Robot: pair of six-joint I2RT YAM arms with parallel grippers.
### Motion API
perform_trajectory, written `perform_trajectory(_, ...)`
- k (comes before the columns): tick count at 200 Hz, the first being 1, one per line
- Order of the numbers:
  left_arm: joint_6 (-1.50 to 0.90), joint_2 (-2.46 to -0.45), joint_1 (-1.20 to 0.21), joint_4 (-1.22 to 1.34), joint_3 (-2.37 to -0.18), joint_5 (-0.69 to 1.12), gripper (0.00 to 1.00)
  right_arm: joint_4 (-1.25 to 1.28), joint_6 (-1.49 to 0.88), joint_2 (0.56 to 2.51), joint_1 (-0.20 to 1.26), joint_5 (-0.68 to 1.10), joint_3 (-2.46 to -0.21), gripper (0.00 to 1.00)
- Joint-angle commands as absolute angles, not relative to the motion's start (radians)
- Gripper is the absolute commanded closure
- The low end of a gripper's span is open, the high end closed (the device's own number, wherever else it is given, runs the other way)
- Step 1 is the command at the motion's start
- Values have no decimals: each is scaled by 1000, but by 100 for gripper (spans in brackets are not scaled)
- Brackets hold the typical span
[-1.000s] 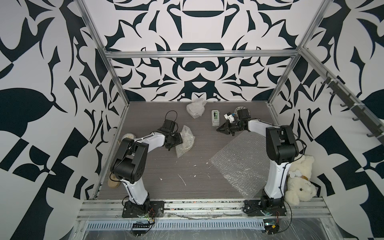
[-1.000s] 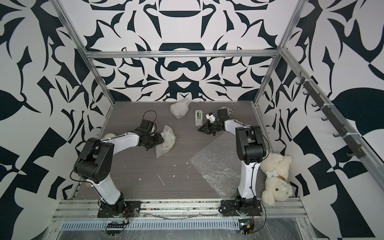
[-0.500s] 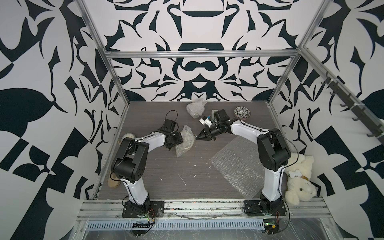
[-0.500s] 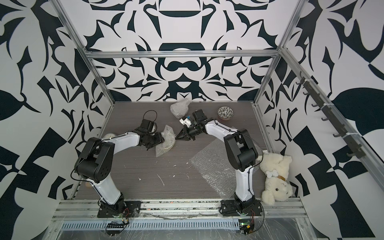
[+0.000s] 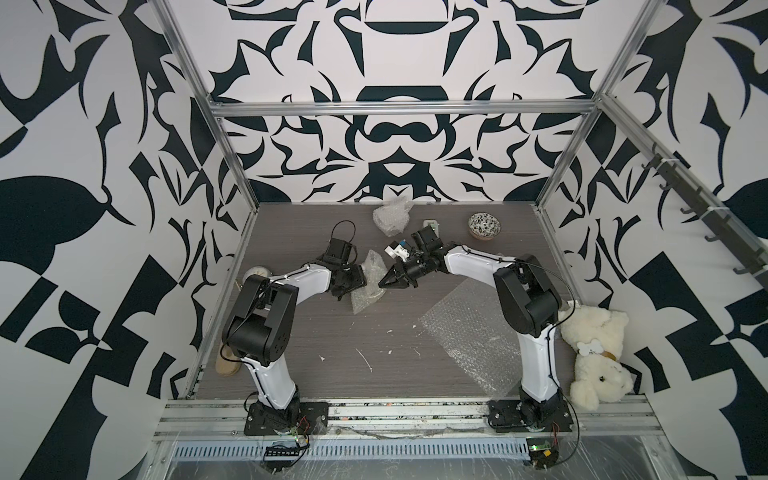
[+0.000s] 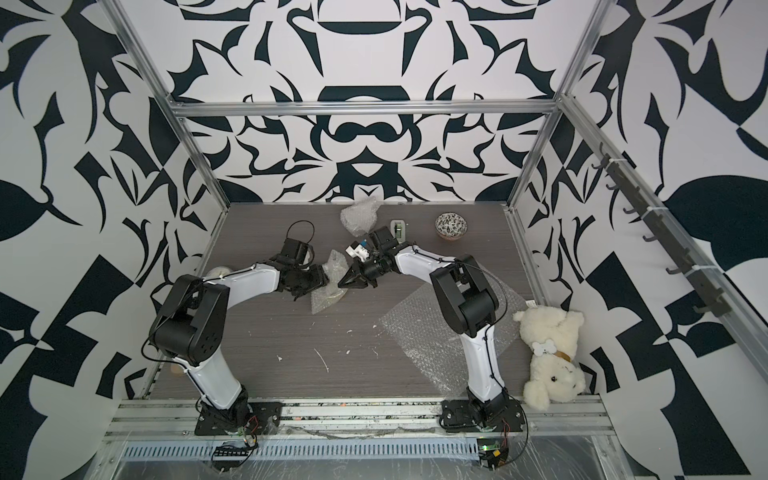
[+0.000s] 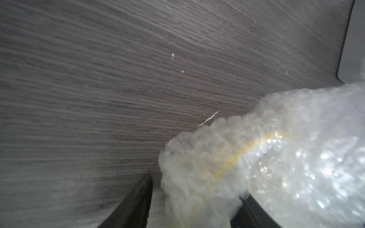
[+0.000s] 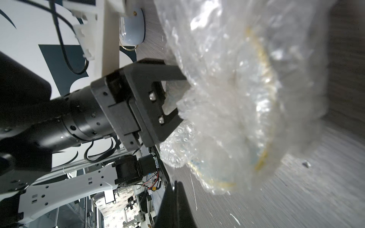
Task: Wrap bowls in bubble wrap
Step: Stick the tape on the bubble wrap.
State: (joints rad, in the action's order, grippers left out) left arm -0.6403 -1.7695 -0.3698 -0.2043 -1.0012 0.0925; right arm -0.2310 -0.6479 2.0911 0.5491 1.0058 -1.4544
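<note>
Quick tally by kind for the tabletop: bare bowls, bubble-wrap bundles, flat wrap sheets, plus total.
Bare bowls: 1, the floral bowl
Bubble-wrap bundles: 2, the back bundle and the middle bundle, which is between the left gripper fingers
Flat bubble wrap sheets: 1, the flat sheet
Total: 4

The near middle of the table (image 5: 332, 353) lies bare and open. A flat bubble wrap sheet (image 5: 469, 336) covers the near right and a wrapped bundle (image 5: 366, 293) sits mid-table. A second bundle (image 5: 390, 216), tape dispenser (image 6: 399, 229) and floral bowl (image 5: 484, 226) crowd the far edge

No legible text, label or number anywhere
</note>
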Motion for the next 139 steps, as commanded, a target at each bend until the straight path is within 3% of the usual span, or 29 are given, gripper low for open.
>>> perform_trajectory(1,-643,-1796,-377,-247,-1002,80,38,-209,-657,2094,547,997,-1491,100)
perform_trajectory(139,-644,-1761,-387,-253,-1004,73,38,-225,-687,2053,576,1002,-1489,100)
